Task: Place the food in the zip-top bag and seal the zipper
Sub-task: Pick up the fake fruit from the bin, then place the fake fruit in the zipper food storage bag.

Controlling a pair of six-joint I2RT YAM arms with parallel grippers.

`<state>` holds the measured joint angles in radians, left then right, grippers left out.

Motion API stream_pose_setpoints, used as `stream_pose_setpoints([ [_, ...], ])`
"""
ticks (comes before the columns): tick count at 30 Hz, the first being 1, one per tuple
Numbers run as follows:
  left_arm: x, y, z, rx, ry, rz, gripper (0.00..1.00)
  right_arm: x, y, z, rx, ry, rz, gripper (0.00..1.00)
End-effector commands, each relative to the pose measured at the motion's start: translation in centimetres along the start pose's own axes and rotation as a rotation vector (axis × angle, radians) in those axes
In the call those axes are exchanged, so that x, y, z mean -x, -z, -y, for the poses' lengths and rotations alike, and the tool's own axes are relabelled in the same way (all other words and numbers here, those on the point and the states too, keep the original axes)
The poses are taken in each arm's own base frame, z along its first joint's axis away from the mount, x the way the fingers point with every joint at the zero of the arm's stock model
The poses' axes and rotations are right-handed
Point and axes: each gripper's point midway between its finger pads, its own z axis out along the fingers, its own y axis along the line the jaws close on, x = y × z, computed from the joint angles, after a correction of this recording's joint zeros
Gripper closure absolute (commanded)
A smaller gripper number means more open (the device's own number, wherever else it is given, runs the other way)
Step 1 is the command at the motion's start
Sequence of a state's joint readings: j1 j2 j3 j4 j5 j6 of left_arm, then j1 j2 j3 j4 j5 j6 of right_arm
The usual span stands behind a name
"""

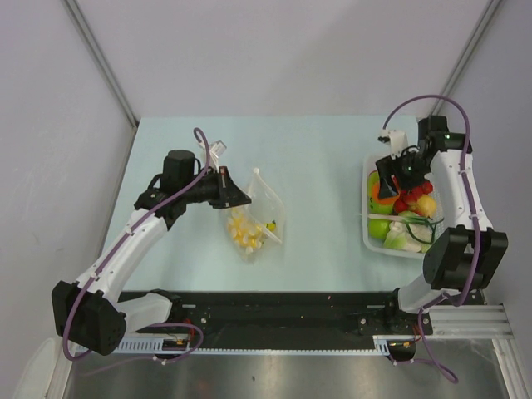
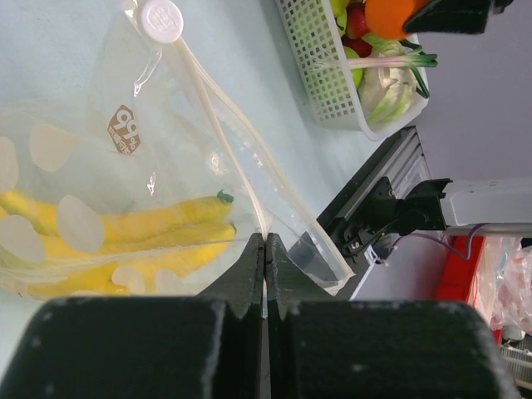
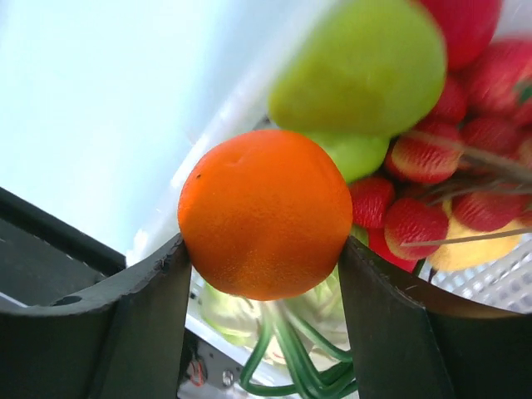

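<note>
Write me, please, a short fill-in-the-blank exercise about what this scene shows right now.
1. The left gripper pinches an edge of the clear ____.
2. The yellow toys inside it are ____.
3. The right gripper has a finger on either side of the ____.
4. Strawberries lie in a white slotted ____.

Missing words: zip-top bag; bananas; orange; basket.

Pale blue table point(image 1: 316, 150), grey walls point(image 1: 274, 50), metal corner struts point(image 1: 100, 58)
</note>
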<state>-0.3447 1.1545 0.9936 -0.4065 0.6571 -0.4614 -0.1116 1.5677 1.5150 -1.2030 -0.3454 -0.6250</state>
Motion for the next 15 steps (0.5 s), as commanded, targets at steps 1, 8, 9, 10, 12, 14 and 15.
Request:
stream_pose_setpoints([
  [1,0.2,0.6,1.6,-0.067,-0.039,0.009,1.00,6.8,4.8,-3.4,0.071,0.041,0.280,0.50],
  [8,0.8,0.9,2.5,-0.096,-0.027,0.012,1.00,14.6,7.3,-14.4,0.409,0.153,0.548,0.53],
  [9,1.0,0.8,2.5,-0.103,-0.027,0.018,1.00,14.9,7.8,-17.4,0.501,0.167,0.554,0.53],
  [10,1.0,0.9,2.6,-0.110,-0.023,0.019,1.00,15.6,7.7,-18.7,0.533,0.197,0.581,0.53],
  [12,1.0,0.9,2.9,-0.124,-0.015,0.016,1.00,15.8,7.8,-22.5,0.608,0.261,0.590,0.54],
  [14,1.1,1.0,3.0,-0.132,-0.008,0.019,1.00,16.4,6.9,-24.2,0.632,0.273,0.600,0.54],
  [15,1.1,1.1,3.1,-0.140,-0.007,0.018,1.00,16.2,6.4,-26.2,0.666,0.305,0.582,0.55],
])
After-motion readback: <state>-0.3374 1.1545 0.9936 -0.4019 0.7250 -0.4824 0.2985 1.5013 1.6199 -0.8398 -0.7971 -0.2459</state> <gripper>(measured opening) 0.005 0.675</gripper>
